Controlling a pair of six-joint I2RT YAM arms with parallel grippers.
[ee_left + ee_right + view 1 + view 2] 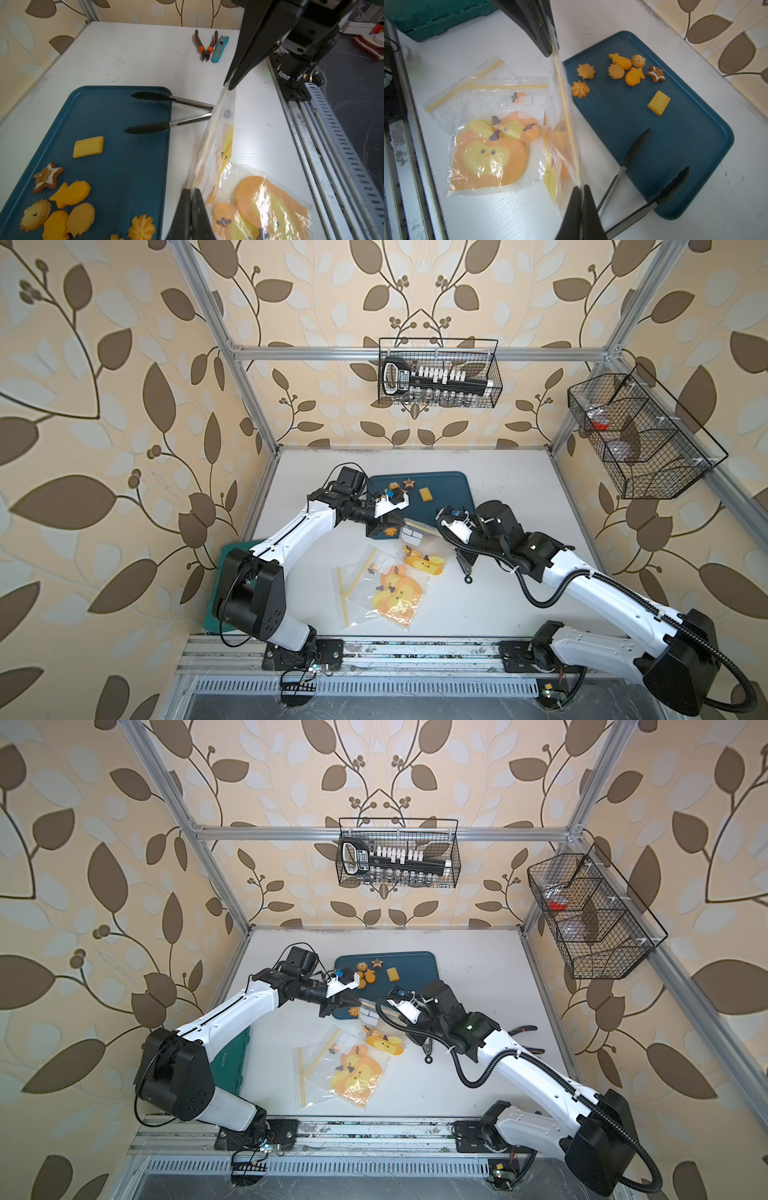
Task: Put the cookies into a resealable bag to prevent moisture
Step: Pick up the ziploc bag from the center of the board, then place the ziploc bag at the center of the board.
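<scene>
Hanging taut, a glossy clear bag (563, 133); ridged, star-shaped cookies (616, 71) on smooth tray (685, 128).

Nothing legible anywhere. Label (399, 377) on black tool rack (440, 380) in wire basket (494, 377) on back wall: light print on dark, too blurred to read in both top views; embossed marks on green crate (235, 1073) beside bench (508, 207) too small to make out. White patches (525, 99) on clear bag (488, 135) lying flat on bench look blank in right wrist view, and faint grey print nr its corner (446, 116) is illegible.
</scene>
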